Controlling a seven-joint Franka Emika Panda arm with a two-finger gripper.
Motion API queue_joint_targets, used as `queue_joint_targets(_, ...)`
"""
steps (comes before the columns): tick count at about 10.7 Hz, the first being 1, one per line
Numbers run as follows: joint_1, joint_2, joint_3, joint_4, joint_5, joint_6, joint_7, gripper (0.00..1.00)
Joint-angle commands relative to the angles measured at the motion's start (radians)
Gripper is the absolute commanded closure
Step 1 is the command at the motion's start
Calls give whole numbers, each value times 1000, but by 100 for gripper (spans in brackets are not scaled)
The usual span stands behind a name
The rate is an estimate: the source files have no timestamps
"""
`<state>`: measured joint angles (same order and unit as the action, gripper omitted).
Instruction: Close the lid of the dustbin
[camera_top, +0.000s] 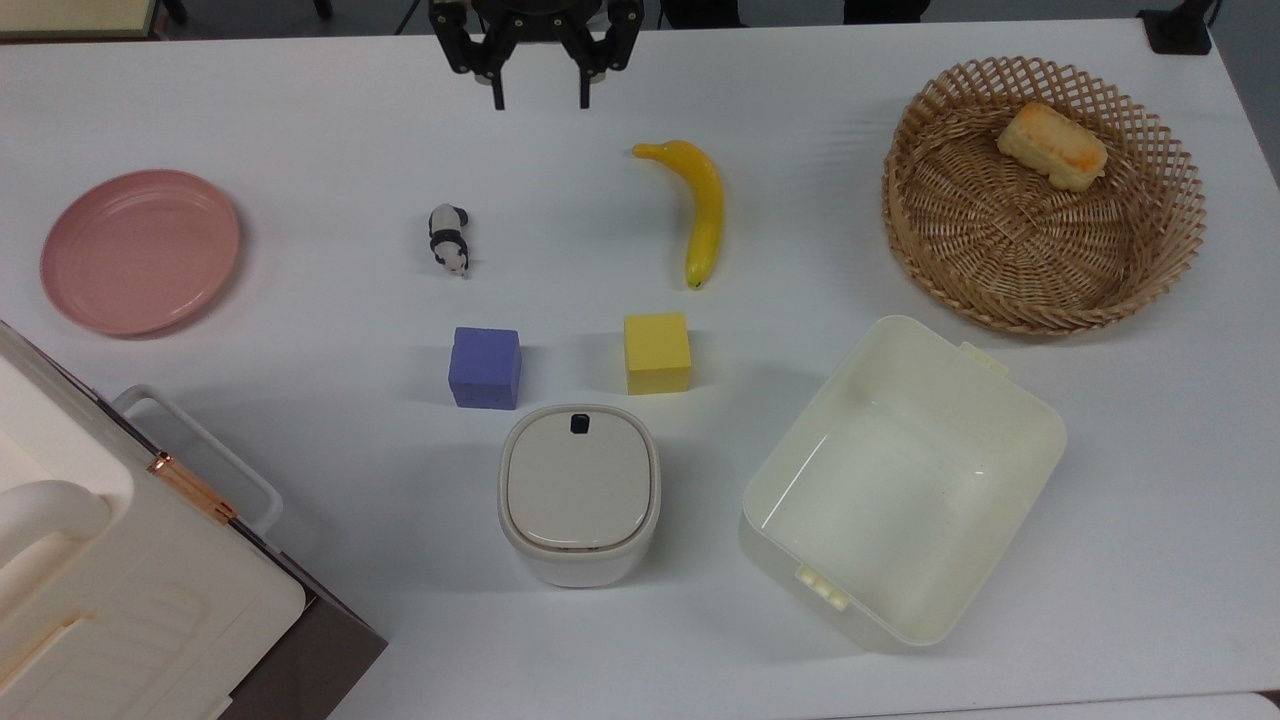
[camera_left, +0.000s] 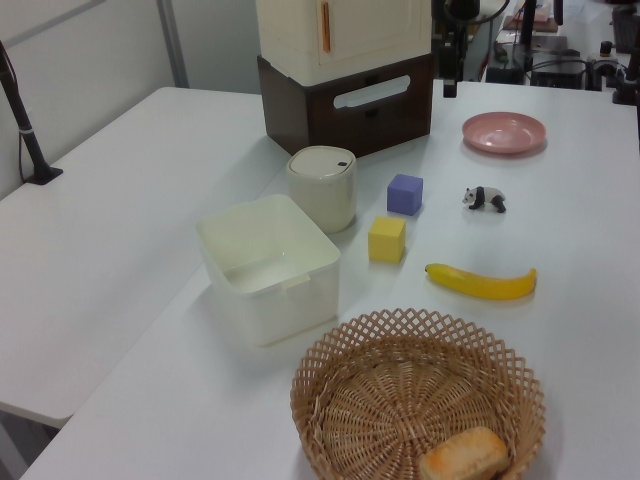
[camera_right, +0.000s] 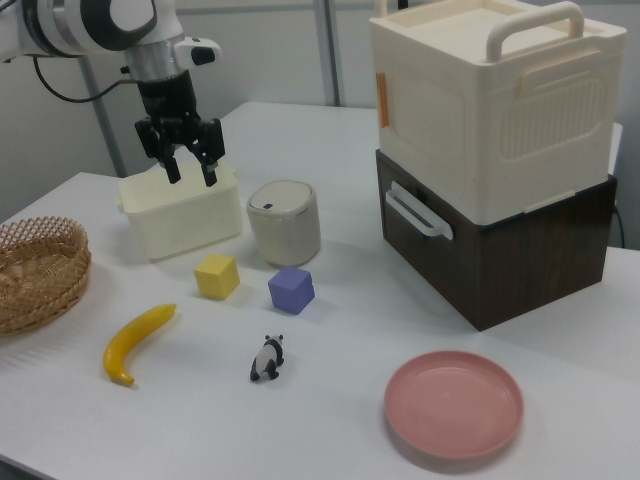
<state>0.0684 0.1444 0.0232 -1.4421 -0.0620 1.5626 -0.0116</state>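
Your gripper (camera_top: 541, 98) hung released at the far edge of the worktop (camera_top: 300, 120), black fingers (camera_right: 173, 168) spread apart, nothing between them; its upper body was cut off by the top view's top edge. In the right view it sat high above the surface, in front of the cream tub (camera_right: 185, 215), on a white-and-grey jointed arm (camera_right: 100, 20).

Nearest to it you had a smooth yellow banana (camera_top: 700, 205), curved, and a tiny black-and-white panda figure (camera_top: 449, 238), details too small to make out. Closer to the dustbin stood two matte foam cubes, purple (camera_top: 485, 367) and yellow (camera_top: 657, 352).

The dustbin (camera_top: 578, 495) was a rounded-square beige-white plastic pot, just beside both cubes, well apart from your gripper. The lid (camera_top: 578, 485) lay flat and flush in its rim, already shut, with a small dark button mark (camera_top: 579, 424) at the edge facing the cubes.

To the top view's right sat the cream tub, glossy, open and rectangular, with small tabs on its rim. Beyond it was a woven wicker basket (camera_top: 1040, 195), open lattice rim, holding a golden bread-like piece (camera_top: 1052, 146). A matte pink round plate (camera_top: 140, 250) was at the top view's left.

A large ribbed white case (camera_right: 495, 100) with a handle and a copper-coloured clasp sat on a dark brown box (camera_right: 500, 250); it was cut off at the top view's corner. No readable writing anywhere.
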Motion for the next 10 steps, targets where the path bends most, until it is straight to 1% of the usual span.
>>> queue_joint_targets(1, 4, -25, -3, -12, -4, -9, -5, 0)
queue_joint_targets(10, 1, -36, -5, -11, 1, -10, 19, 0)
